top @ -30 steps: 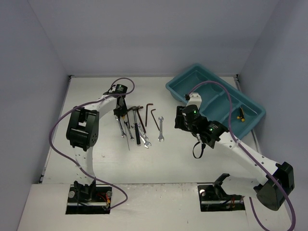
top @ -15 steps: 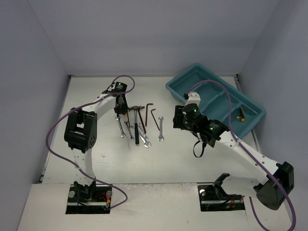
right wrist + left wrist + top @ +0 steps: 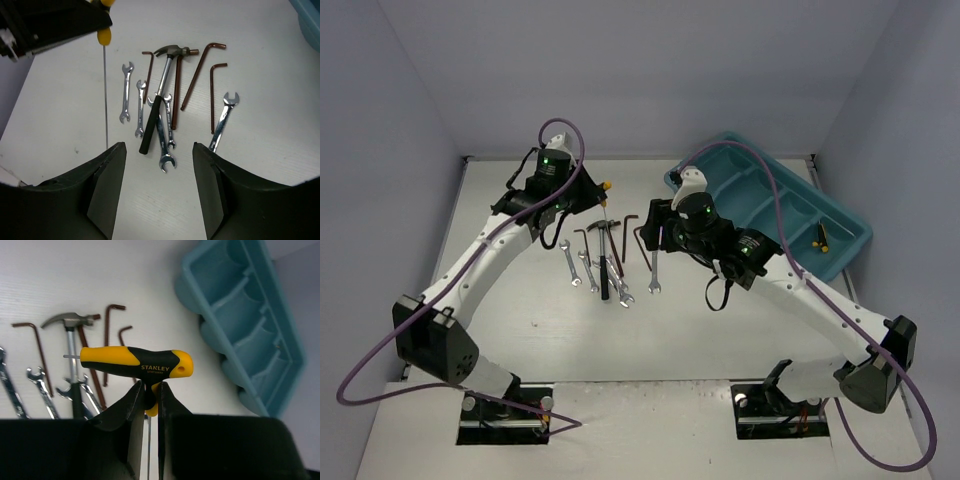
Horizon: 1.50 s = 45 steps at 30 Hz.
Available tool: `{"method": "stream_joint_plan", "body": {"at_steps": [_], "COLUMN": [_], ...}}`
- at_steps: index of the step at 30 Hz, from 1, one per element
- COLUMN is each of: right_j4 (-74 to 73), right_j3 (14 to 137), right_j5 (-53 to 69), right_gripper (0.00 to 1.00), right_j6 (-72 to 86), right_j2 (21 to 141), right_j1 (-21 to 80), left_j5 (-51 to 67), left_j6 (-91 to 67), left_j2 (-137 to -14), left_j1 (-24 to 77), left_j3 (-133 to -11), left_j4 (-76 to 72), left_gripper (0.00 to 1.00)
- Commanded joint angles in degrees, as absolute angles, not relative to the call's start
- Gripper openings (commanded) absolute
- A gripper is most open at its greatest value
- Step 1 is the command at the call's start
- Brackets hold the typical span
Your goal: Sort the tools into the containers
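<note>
My left gripper (image 3: 584, 190) is shut on a yellow-and-black T-handle tool (image 3: 135, 361) and holds it up in the air; its thin shaft (image 3: 105, 95) hangs down over the table. In the left wrist view the fingers pinch the handle's stem at my left gripper (image 3: 150, 390). My right gripper (image 3: 159, 147) is open and empty, hovering over the pile of tools: a hammer (image 3: 161, 97), several silver wrenches (image 3: 164, 142) and dark hex keys (image 3: 200, 75). One wrench (image 3: 655, 268) lies apart on the right. The teal tray (image 3: 840, 210) stands at the back right.
A small yellow-and-black tool (image 3: 822, 237) lies in one of the tray's compartments. The tray (image 3: 250, 325) lies to the right of the held tool. Purple cables loop over both arms. Grey walls close in the table on three sides.
My left gripper closed on the T-handle tool and lifted it up and back from the pile. The right arm swung left from beside the tray to over the tools, its jaws a little wider.
</note>
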<state>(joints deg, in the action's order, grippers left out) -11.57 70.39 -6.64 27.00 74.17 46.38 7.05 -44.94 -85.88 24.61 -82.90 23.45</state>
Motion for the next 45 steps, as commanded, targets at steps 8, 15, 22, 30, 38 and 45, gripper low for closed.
{"method": "stream_joint_plan", "body": {"at_steps": [8,15,22,30,38,45], "right_j4": [-4.9,-3.6,-2.9,-2.7,-2.5,-2.5], "right_j3": [78.5,80.2,81.3,80.6,80.7,78.6], "right_j5": [-2.5,-2.5,-2.5,-2.9,-3.4,-6.3], "right_gripper": [0.53,0.51,0.43,0.30,0.15,0.00], "right_j6": [26.6,26.1,26.0,26.1,25.8,26.4], "right_j2": [80.3,82.0,83.0,83.3,83.4,82.1], "right_j1": [47.8,47.9,47.8,47.9,47.9,47.5], "left_j5": [9.8,8.7,8.0,8.0,8.2,7.1], "left_j6": [-54.8,-55.3,-54.9,-54.8,-54.5,-53.2], "left_j2": [-77.1,-76.0,-75.3,-75.1,-75.2,-75.0], "left_j1": [29.7,31.8,33.0,33.7,34.3,34.4], "left_j3": [-81.4,-80.6,-79.7,-79.4,-79.5,-78.8], "left_j4": [14.5,13.9,13.0,12.1,11.8,12.3], "left_gripper": [0.00,0.00,0.00,0.00,0.00,0.02]}}
